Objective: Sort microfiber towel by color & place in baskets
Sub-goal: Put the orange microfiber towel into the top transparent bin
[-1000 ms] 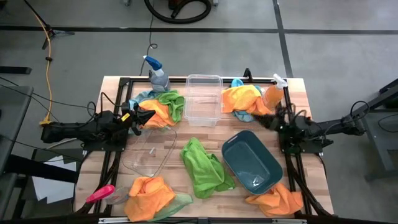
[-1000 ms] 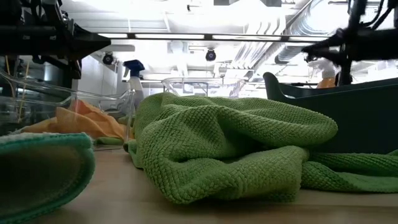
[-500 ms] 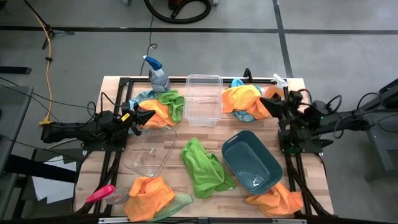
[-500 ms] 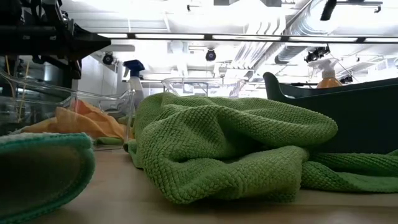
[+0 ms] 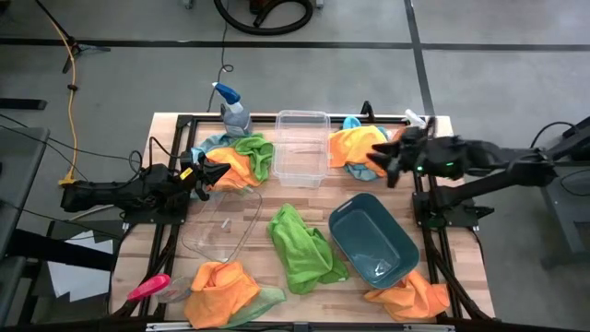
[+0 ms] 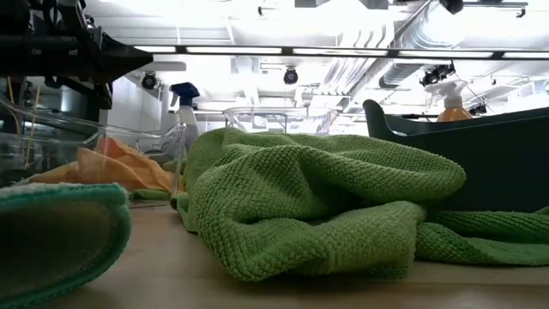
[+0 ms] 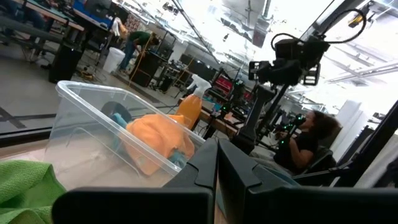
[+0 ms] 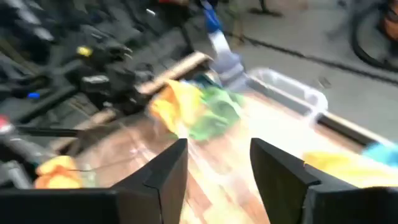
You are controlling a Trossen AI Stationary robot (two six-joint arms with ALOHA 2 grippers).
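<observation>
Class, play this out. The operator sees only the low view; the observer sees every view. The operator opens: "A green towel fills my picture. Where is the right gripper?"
Observer: The right gripper is open and empty, high above the orange towel right of the clear tub.
Operator: And the left one?
Observer: The left gripper is shut, holding nothing, beside the orange and green pile left of that tub.
Operator: Is anything in the teal basin?
Observer: No, the basin holds no towel.
</observation>
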